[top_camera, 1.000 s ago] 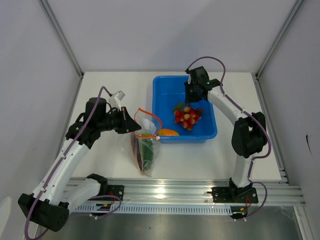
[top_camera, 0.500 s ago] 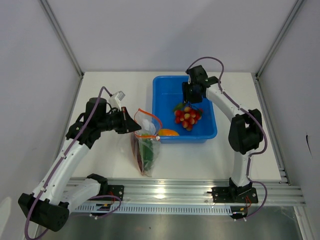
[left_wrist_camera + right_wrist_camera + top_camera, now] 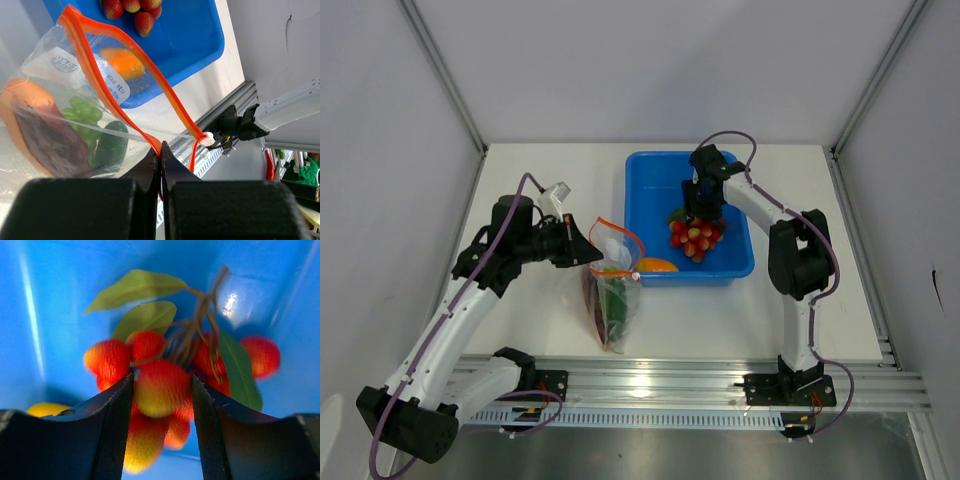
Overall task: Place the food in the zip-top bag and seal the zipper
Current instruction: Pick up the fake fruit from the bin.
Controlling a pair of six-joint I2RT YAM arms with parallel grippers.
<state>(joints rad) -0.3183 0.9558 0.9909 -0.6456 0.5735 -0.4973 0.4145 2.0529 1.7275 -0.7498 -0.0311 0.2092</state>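
One zip-top bag point(image 3: 611, 300), zipper point(image 3: 170, 95) end rearward

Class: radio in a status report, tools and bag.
Left tool shut on zipper, bag mouth open. Right tool open, straddling red fruits in bin. Nothing blocking.

Left arm point(image 3: 448, 325) and right arm point(image 3: 765, 205): white link shells, black joint housings, thin purple cable looped along each. Gripper fingers point(image 3: 112, 430) are matte black with flat inner faces.
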